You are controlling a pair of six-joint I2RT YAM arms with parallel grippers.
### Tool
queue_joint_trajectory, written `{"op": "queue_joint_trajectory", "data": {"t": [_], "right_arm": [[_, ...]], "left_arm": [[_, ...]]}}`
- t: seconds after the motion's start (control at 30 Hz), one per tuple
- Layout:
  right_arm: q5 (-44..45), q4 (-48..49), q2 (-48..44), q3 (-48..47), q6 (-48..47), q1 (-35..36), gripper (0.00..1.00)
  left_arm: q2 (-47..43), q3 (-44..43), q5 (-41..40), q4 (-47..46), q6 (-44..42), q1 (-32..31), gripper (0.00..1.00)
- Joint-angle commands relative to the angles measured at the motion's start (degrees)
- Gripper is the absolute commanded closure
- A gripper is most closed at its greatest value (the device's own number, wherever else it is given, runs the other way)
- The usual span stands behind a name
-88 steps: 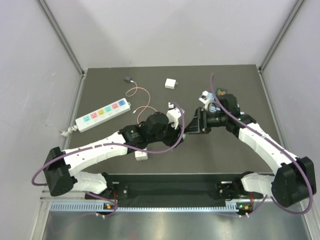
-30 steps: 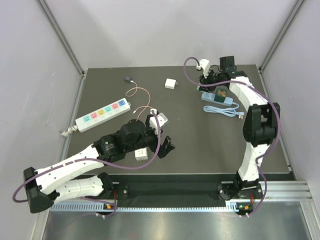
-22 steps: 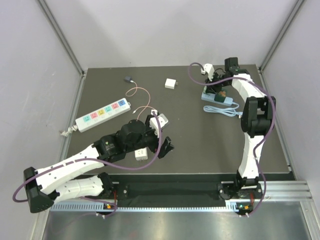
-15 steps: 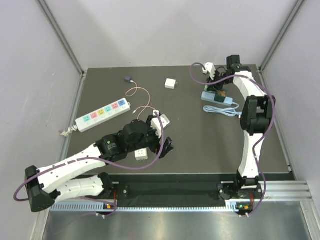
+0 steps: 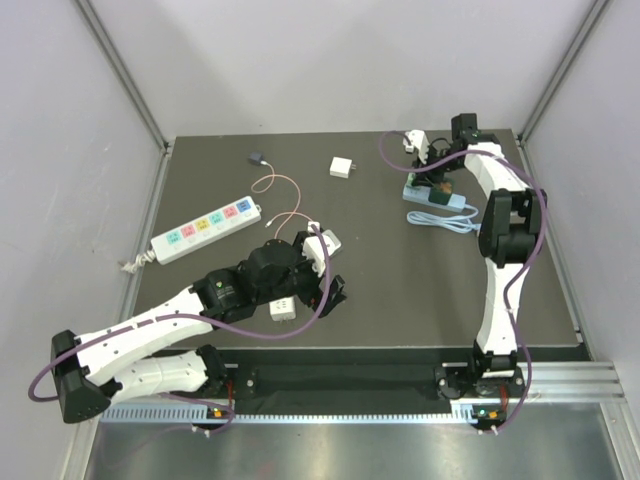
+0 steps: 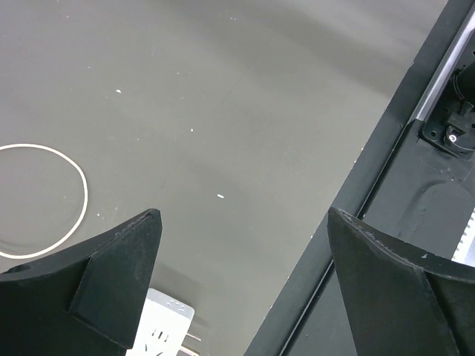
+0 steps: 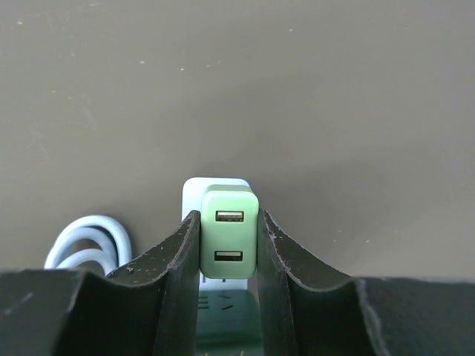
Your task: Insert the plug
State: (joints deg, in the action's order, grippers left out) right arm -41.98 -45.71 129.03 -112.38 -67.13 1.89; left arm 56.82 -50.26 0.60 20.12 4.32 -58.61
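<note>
plug (image 7: 229, 241): green | power strip (image 7: 191, 194): pale blue | table (image 7: 297, 89): dark grey | jaws: black

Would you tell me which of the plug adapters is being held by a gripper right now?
The green adapter with two USB ports, clamped in the right gripper at the light blue power strip. The two white adapters lie loose, ungripped.
</note>
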Motion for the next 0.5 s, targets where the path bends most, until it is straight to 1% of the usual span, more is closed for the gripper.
{"op": "queue_joint_trajectory", "data": {"t": [0.0, 0.2, 0.47], "right_arm": [[-2.6, -1.0, 1.5, -2.6, -2.6, -0.7, 1.0], [0.6, -1.0, 1.3, -2.6, -3.4, -1.0, 1.0], [0.1, -1.1, 0.3, -3.2, -2.9, -1.5, 1.0]], "left_arm": [[-1.4, -0.2, 0.0, -1.4, -0.9, -0.2, 0.02], [-2.0, 0.0, 0.2, -1.7, -1.0, -0.3, 0.02], [-2.6, 0.0, 0.5, -2.0, -0.7, -0.3, 0.02]]}}
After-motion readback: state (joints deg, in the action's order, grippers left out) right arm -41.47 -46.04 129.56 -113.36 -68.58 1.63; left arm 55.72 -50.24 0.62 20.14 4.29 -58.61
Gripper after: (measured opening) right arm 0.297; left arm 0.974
